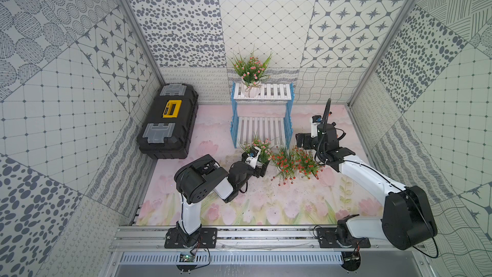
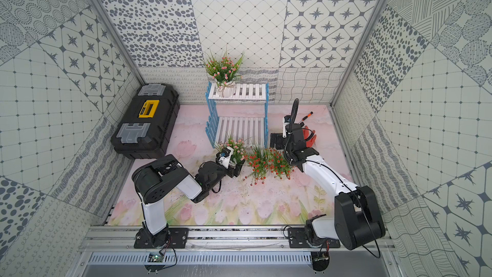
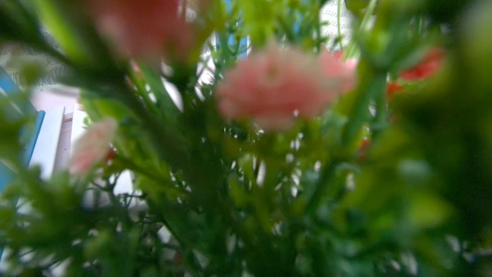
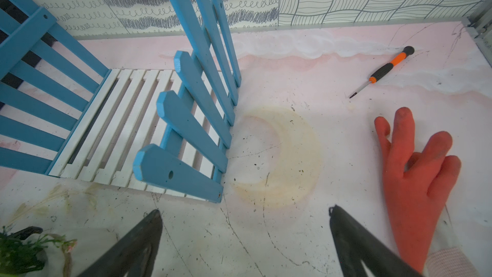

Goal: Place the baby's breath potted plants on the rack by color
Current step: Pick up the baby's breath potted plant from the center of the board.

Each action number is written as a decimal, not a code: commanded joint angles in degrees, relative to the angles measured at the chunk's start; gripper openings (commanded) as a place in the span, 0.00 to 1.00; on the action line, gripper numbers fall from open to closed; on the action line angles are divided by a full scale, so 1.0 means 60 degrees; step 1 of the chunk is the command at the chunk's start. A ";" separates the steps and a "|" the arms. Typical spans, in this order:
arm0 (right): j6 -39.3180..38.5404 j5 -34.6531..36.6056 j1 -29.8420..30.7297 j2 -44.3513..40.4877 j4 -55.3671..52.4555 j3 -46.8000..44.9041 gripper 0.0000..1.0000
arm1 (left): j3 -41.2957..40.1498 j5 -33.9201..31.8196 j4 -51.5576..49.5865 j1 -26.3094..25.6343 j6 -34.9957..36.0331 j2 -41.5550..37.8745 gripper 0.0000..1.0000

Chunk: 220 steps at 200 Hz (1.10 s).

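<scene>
Bright, even light; left wrist view's pink blossoms (image 3: 279,89) blurred.

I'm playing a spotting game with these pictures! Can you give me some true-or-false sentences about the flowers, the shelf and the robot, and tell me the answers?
1. A pink-flowered plant stands on the rack's top shelf. True.
2. A red-orange plant sits on the rack's bottom shelf. False: both red-orange plants stand on the table in front of the rack.
3. The right tool is open and holds nothing. True.
4. The toolbox lid is open. False: the toolbox is shut.
5. An orange glove lies on the table near a screwdriver. True.
</scene>
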 commanded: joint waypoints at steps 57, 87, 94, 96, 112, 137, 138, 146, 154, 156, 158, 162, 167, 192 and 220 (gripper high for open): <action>-0.0065 0.0122 0.0088 0.0025 0.0229 0.0130 0.98 | -0.0138 0.0229 0.0182 0.0032 0.0031 -0.0108 0.73; -0.0071 0.0126 0.0086 0.0013 0.0225 0.0132 0.98 | -0.0240 0.0101 0.0175 0.0043 0.0244 -0.0334 0.68; -0.0067 0.0124 0.0081 0.0031 0.0236 0.0132 0.98 | -0.0269 0.0099 0.0099 0.0036 0.0313 -0.0471 0.66; -0.0076 0.0105 0.0087 0.0032 0.0242 0.0134 0.98 | -0.0271 0.0099 0.0059 0.0035 0.0322 -0.0511 0.66; -0.0056 0.0099 0.0082 0.0068 0.0245 0.0144 0.98 | -0.0322 0.0092 -0.0366 0.0037 0.0369 -0.0985 0.64; -0.0034 0.0055 0.0086 0.0059 0.0271 0.0145 0.98 | -0.0346 0.0221 -0.1196 0.0041 0.0368 -0.1815 0.64; -0.0028 0.0054 0.0087 0.0055 0.0272 0.0148 0.98 | -0.0345 0.0234 -0.1240 0.0038 0.0369 -0.1843 0.64; -0.0023 0.0026 0.0086 0.0040 0.0268 0.0148 0.98 | -0.0309 0.0355 -0.1649 0.0037 0.0320 -0.2141 0.64; -0.0021 0.0017 0.0088 0.0029 0.0266 0.0160 0.98 | -0.0286 0.0406 -0.2028 0.0035 0.0220 -0.2439 0.64; -0.0006 0.0012 0.0088 0.0035 0.0264 0.0164 0.98 | -0.0275 0.0396 -0.2114 0.0035 0.0204 -0.2515 0.64; 0.0001 0.0000 0.0088 0.0029 0.0271 0.0154 0.98 | -0.0272 0.0389 -0.2175 0.0035 0.0182 -0.2578 0.64; 0.0000 -0.0012 0.0091 0.0022 0.0265 0.0156 0.98 | -0.0276 0.0392 -0.2275 0.0035 0.0167 -0.2703 0.64; -0.0003 -0.0018 0.0101 0.0016 0.0287 0.0165 0.98 | -0.0311 0.0365 -0.2318 0.0035 0.0161 -0.2834 0.63; 0.0023 -0.0084 0.0102 -0.0022 0.0345 0.0186 0.98 | -0.0214 0.0142 -0.3105 0.0029 0.0191 -0.3654 0.63; 0.0063 -0.0179 0.0102 -0.0079 0.0377 0.0241 0.98 | 0.0406 0.0003 -0.4935 -0.0034 0.0372 -0.4641 0.64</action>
